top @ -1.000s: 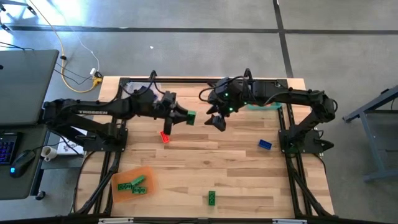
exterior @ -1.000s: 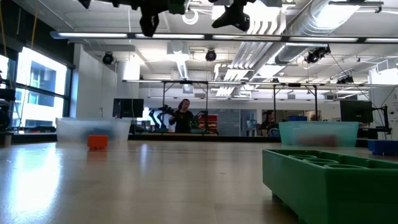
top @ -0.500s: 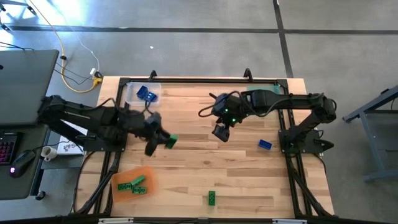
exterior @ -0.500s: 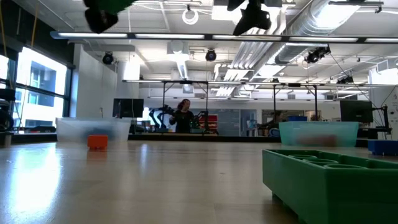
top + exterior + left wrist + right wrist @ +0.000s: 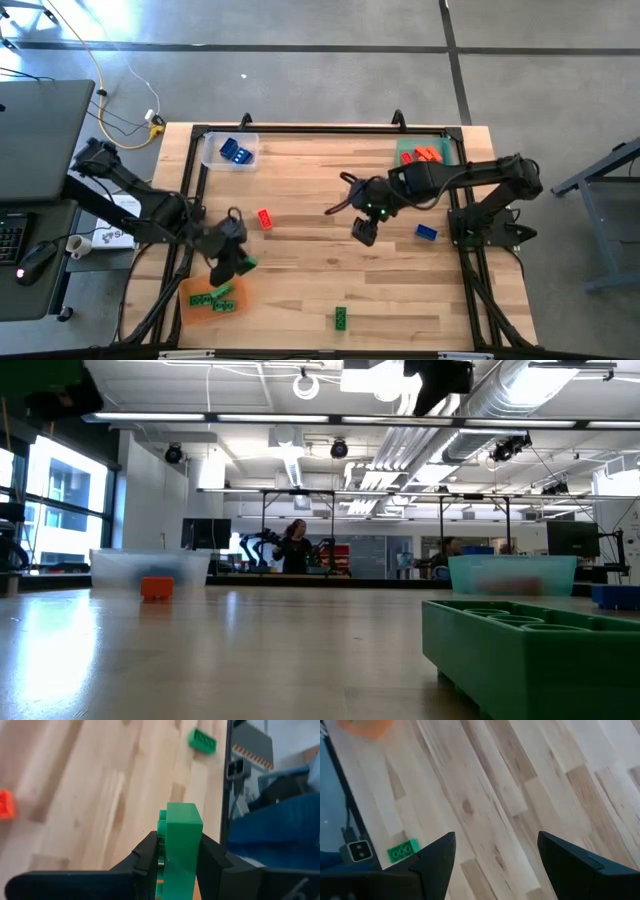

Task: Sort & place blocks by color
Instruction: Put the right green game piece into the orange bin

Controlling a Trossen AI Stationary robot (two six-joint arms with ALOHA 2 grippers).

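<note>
We see the left tool [image 5: 240, 266] clamped on a green block [image 5: 180, 845] just above the orange tray [image 5: 195, 290] near the surface's [image 5: 320, 290] front-left corner; its fingers [image 5: 150, 855] hide the block's lower part. Our right tool [image 5: 362, 230] hangs mid-surface, spread wide and empty. Loose blocks lie apart: red [image 5: 264, 219], blue [image 5: 427, 232], another green [image 5: 341, 318] by the front edge.
</note>
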